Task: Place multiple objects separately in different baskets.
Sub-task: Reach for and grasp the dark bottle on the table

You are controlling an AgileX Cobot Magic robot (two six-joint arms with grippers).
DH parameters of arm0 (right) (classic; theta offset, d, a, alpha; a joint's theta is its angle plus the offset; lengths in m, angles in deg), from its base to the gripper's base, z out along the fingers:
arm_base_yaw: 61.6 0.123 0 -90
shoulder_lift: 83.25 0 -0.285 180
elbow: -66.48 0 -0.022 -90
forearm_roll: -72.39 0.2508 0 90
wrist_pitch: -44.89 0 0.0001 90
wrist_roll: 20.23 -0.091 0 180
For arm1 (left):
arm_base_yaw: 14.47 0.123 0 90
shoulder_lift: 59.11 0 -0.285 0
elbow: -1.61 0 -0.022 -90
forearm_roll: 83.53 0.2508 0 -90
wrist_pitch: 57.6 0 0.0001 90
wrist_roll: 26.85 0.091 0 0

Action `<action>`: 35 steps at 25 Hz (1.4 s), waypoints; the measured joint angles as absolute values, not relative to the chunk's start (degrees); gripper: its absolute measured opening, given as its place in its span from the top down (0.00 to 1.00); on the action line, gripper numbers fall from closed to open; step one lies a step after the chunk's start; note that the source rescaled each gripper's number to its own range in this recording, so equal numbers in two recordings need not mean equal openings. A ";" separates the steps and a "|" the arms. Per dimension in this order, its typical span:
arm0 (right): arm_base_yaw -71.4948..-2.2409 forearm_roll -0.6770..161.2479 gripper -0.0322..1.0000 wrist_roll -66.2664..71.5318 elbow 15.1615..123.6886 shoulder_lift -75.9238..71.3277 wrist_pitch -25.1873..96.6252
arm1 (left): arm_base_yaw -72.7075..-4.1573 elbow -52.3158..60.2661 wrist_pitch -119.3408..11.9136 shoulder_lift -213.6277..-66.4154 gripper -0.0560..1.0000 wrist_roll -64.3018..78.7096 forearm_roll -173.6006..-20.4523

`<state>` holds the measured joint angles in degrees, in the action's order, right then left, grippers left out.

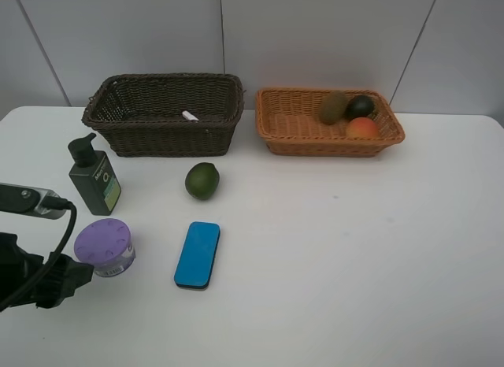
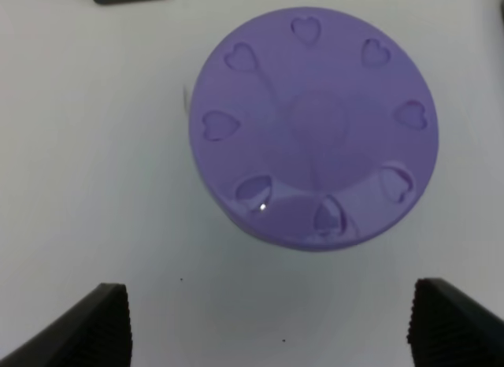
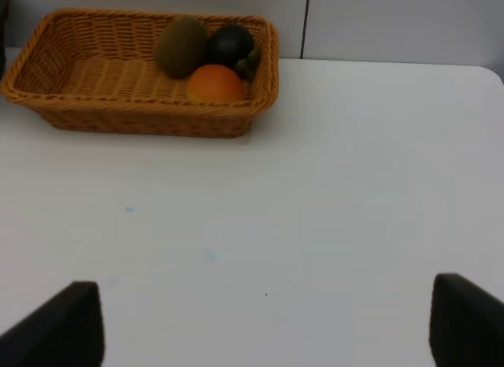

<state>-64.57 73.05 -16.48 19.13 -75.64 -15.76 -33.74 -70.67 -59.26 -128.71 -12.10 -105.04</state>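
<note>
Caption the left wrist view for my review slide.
Open jaws poised before the purple-lidded tub standing on the white table.

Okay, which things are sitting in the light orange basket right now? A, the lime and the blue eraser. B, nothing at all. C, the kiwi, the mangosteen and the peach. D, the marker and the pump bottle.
C: the kiwi, mangosteen and peach lie clustered at one end of the light orange basket.

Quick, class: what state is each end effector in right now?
Left end effector: open, empty; purple-lidded tub just ahead.
Right end effector: open, empty.
</note>
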 joint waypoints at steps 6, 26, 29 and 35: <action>-64.57 73.05 0.00 -16.48 19.13 -75.64 -15.76 | -33.74 -71.07 -60.89 -128.73 0.06 -10.73 -104.81; -64.57 73.05 0.00 -16.48 19.13 -75.64 -15.76 | -33.74 -70.81 -69.67 -143.25 0.06 -9.44 -104.12; -64.57 73.05 0.00 -16.48 19.13 -75.64 -15.76 | -33.79 -69.93 -69.73 -143.25 0.06 -9.44 -103.06; -64.57 73.05 0.00 -16.48 19.13 -75.64 -15.76 | -33.79 -69.21 -69.92 -143.27 0.06 -9.44 -101.88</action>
<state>-64.57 73.05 -16.48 19.13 -75.64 -15.76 -33.79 -69.21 -69.92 -143.27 -9.44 -101.88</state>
